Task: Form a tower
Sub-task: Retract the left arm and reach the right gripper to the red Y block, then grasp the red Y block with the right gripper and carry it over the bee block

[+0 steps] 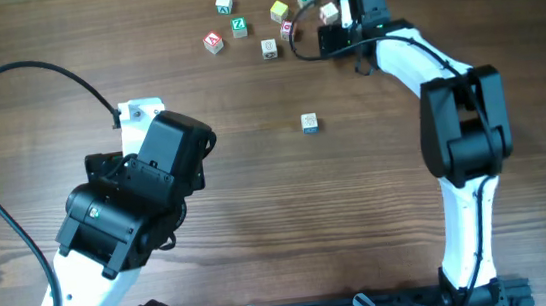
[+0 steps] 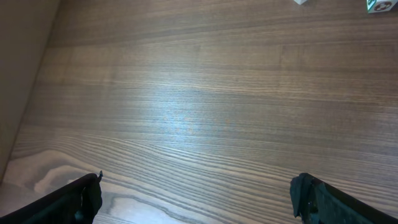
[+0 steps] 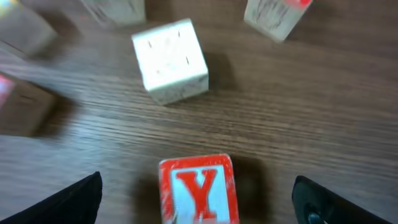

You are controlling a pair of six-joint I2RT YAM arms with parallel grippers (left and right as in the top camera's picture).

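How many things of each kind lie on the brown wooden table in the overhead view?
Small loose wooden letter cubes, at the far edge: 10
Blue-edged wooden cube, standing apart: 1
Total: 11

Single cube stands alone on table (image 1: pixel 258 205) — loose cubes (image 1: pixel 237 24) behind.

Overhead: the cube standing apart is just one cube. Right wrist view: red Y block (image 3: pixel 198 190) cut by bottom edge; left-edge blocks (image 3: pixel 22 31) blurred (letters unreadable).
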